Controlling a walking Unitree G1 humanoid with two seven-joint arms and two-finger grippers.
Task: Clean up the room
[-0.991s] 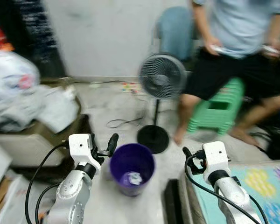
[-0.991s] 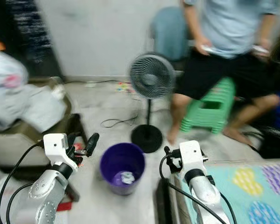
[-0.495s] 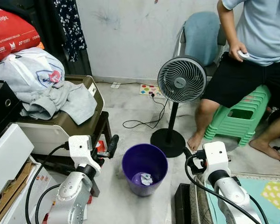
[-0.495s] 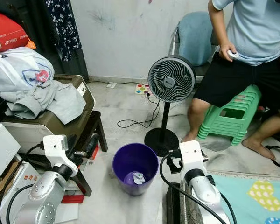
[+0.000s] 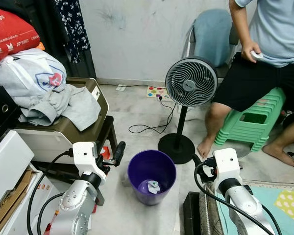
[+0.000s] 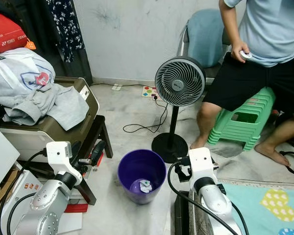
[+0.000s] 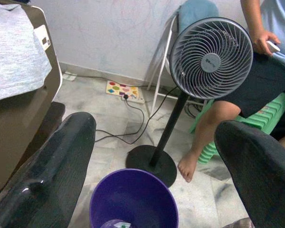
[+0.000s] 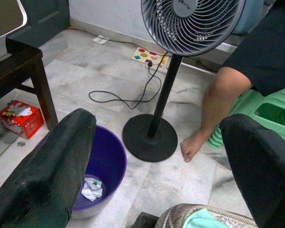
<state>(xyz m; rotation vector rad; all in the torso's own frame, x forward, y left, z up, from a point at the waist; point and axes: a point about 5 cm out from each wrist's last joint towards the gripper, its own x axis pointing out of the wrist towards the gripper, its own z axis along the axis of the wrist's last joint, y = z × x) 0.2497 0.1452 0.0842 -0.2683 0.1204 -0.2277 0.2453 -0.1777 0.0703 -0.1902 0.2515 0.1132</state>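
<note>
A purple bin [image 5: 152, 172] stands on the marble floor between my two arms, with a crumpled white paper [image 5: 153, 186] lying in its bottom. My left gripper [image 5: 112, 154] hovers just left of the bin's rim, open and holding nothing. My right gripper [image 5: 198, 163] hangs to the right of the bin, also open and empty. Through the left wrist view the bin [image 7: 133, 202] lies below and between the spread fingers [image 7: 52, 175]. The right wrist view has the bin [image 8: 107, 164] and the paper [image 8: 91, 187] beside one finger [image 8: 47, 171].
A standing fan [image 5: 191, 82] with a round black base [image 5: 176, 145] and a trailing cable is just behind the bin. A person sits on a green stool [image 5: 252, 123] at the right. A dark table [image 5: 71, 129] piled with clothes is at the left. A patterned mat [image 5: 279, 205] lies front right.
The blurred view of a second ago has swung and settled, so the camera moved. Both arms keep the same pose and the bin and paper stay put.
</note>
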